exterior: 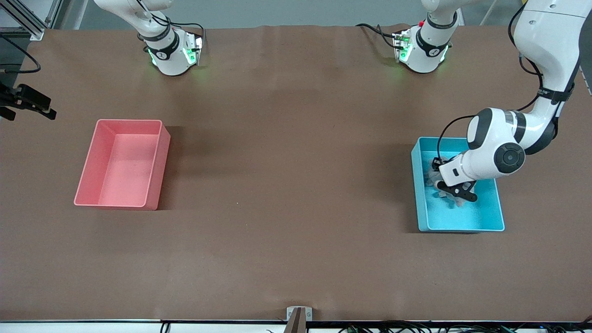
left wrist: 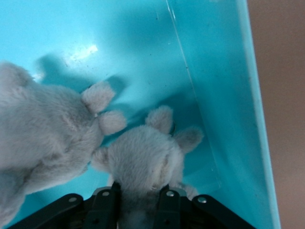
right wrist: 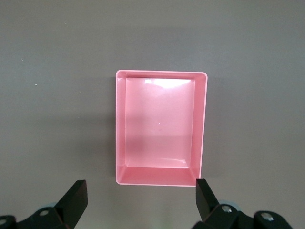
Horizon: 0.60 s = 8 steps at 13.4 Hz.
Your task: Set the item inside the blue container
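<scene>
The blue container (exterior: pixel 476 213) stands at the left arm's end of the table. Two grey plush toys lie in it side by side. My left gripper (exterior: pixel 456 196) reaches down into the container and is opening to let go of the smaller plush toy (left wrist: pixel 143 160), whose body is between the black fingers (left wrist: pixel 106 202). The larger plush toy (left wrist: pixel 43 133) touches it, and both rest against the container's floor (left wrist: pixel 143 57). My right gripper (right wrist: pixel 140 187) hangs open high over the table beside the pink bin, with nothing between its fingers.
A pink bin (exterior: pixel 156 171) of the same shape stands empty at the right arm's end of the table; the right wrist view shows it from above (right wrist: pixel 121 129). Brown tabletop lies between the two bins.
</scene>
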Available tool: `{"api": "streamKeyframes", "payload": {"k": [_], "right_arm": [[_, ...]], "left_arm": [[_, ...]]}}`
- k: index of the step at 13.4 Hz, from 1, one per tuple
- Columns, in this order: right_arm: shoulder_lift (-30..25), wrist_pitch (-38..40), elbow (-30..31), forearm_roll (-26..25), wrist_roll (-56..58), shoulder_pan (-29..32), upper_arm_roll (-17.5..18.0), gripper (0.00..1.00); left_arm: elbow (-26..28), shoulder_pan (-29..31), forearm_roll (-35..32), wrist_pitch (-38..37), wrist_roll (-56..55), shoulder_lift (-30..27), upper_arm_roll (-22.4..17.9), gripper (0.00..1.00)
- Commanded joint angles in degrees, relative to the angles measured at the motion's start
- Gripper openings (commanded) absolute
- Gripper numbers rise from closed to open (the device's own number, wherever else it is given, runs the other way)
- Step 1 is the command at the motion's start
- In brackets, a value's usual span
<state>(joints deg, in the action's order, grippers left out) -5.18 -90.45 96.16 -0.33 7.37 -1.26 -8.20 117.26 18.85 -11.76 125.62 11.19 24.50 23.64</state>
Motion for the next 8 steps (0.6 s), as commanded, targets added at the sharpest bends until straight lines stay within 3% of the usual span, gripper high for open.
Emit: {"api": "streamKeyframes", "payload": {"k": [1, 2, 3, 6, 8], "right_arm": [[-2.90, -1.31, 3.59, -0.99, 0.10, -0.14, 0.03, 1.00], [-2.90, -1.22, 3.59, -0.64, -0.16, -0.14, 0.03, 1.00], [-2.90, -1.13, 3.59, -0.38, -0.25, -0.14, 0.03, 1.00], [-2.90, -1.04, 3.68, -0.37, -0.34, -0.14, 0.03, 1.00], [-2.90, -1.04, 3.77, -0.29, -0.42, -0.40, 0.11, 1.00]], "left_arm": [[0.08, 0.84, -0.89, 0.50, 1.02, -0.33, 0.36, 0.56], [0.08, 1.19, -1.59, 1.54, 1.81, -0.41, 0.36, 0.83], [-0.27, 1.36, -1.95, 1.99, 1.38, -0.85, 0.36, 1.00], [-1.93, 2.24, -1.25, -5.88, 1.55, -5.76, 0.44, 1.00], [-7.54, 3.21, -0.29, -16.15, 1.47, -7.79, 0.79, 1.00]]}}
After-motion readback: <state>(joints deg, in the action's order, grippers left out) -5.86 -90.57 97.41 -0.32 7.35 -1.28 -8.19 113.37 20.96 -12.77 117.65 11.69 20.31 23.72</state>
